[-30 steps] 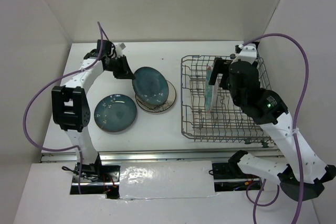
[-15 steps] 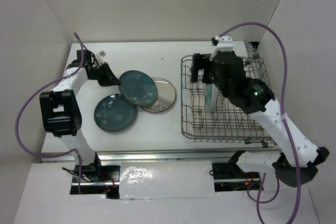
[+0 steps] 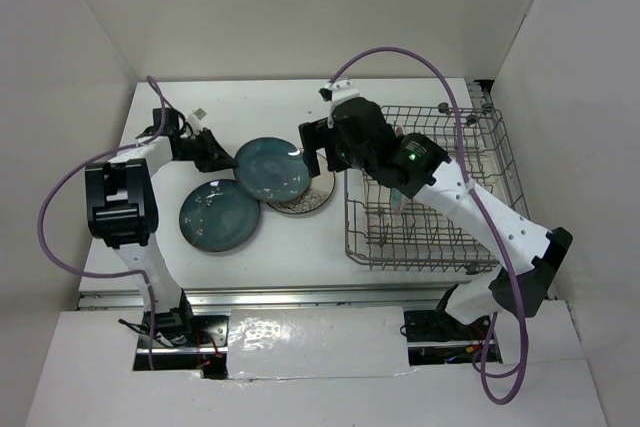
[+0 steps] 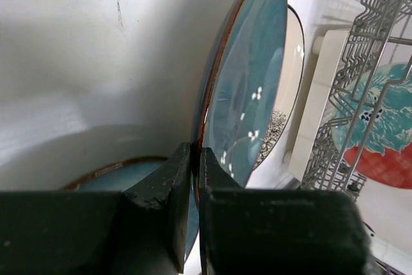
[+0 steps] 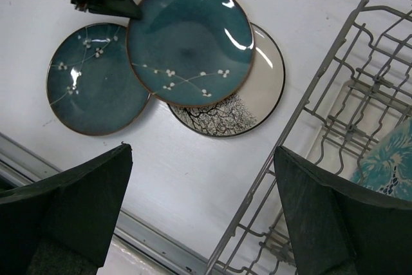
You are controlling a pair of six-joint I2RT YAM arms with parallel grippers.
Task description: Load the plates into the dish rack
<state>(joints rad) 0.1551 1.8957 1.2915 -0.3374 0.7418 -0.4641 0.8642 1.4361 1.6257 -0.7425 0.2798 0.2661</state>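
My left gripper point(image 3: 215, 153) is shut on the left rim of a dark teal plate point(image 3: 272, 169) and holds it tilted over the cream plate point(image 3: 312, 193). In the left wrist view the jaws point(image 4: 196, 159) pinch that plate point(image 4: 244, 94) edge-on. The second teal plate point(image 3: 218, 215) lies flat on the table. The red and turquoise plate point(image 3: 399, 190) stands in the dish rack point(image 3: 470, 237). My right gripper point(image 3: 322, 152) is open and empty above the cream plate, left of the rack. Its view shows the held plate point(image 5: 190, 43), the flat teal plate point(image 5: 93, 78), the cream plate point(image 5: 261, 91) and the rack point(image 5: 351, 72).
White walls close in the table at the back and both sides. The purple cables arch over both arms. The rack's left wire wall point(image 3: 350, 187) stands close to the cream plate. The table's front rail point(image 3: 300, 297) runs along the near edge.
My right arm has swung left, from over the rack to above the plates. My left gripper, shut on the teal plate throughout, pulled it left and then eased it slightly right.
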